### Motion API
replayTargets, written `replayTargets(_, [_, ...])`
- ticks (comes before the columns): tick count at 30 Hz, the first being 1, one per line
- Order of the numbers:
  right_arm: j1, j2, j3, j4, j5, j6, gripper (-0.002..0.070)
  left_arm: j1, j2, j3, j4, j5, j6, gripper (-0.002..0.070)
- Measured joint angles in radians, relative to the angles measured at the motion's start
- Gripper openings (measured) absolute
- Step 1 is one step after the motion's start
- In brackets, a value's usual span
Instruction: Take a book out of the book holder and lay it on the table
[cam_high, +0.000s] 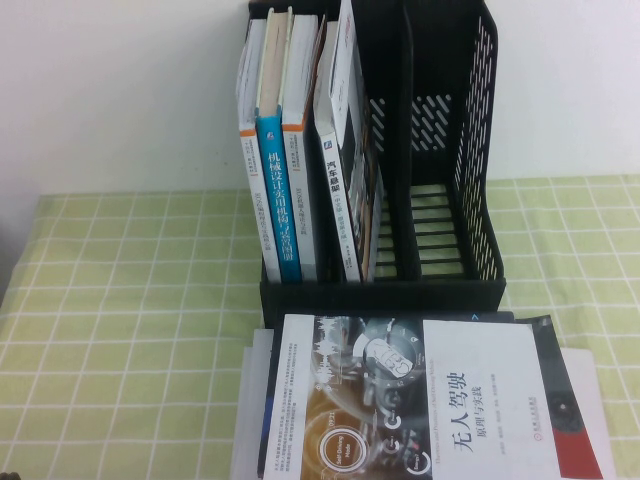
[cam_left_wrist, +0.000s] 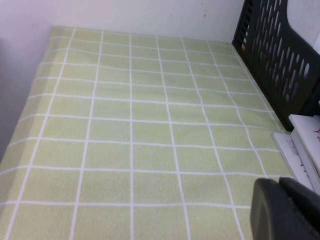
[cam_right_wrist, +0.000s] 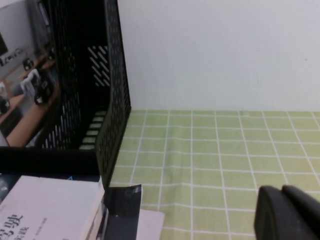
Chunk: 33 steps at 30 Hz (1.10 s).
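White-and-dark paperback book already lies flat, 6 o'clock of the tall black plastic book holder, so looks done. Over the green checked table: right gripper, 4 o'clock, closed and empty; left gripper, 8 o'clock, can't tell.

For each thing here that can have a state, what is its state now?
book: lying flat, cover up, on the stack in front of the holder.
book holder: upright; left compartment full of books, right compartment empty.
left gripper: over bare cloth, holding nothing.
right gripper: shut, holding nothing, beside the holder.
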Motion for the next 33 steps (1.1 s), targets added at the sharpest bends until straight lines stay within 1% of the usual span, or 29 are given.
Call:
replayTargets(3, [-0.054, -0.070, 0.073, 0.094, -0.026, -0.061, -0.0001, 0.000, 0.000, 0.000, 0.000, 0.000, 0.000, -0.0003])
replayTargets(6, [-0.100, -0.114, 0.155, 0.152, -0.032, -0.079, -0.0002, 0.000, 0.000, 0.000, 0.000, 0.000, 0.000, -0.0003])
replayTargets(14, [-0.109, -0.118, 0.320, 0.203, -0.039, -0.085, -0.0001, 0.000, 0.000, 0.000, 0.000, 0.000, -0.002, -0.0003])
replayTargets(21, [-0.109, -0.118, 0.328, 0.221, -0.073, -0.167, -0.0001, 0.000, 0.000, 0.000, 0.001, 0.001, -0.002, -0.0003])
replayTargets(33, [-0.109, -0.118, 0.328, 0.226, -0.076, -0.176, -0.0002, 0.000, 0.000, 0.000, 0.001, 0.001, -0.002, -0.0003])
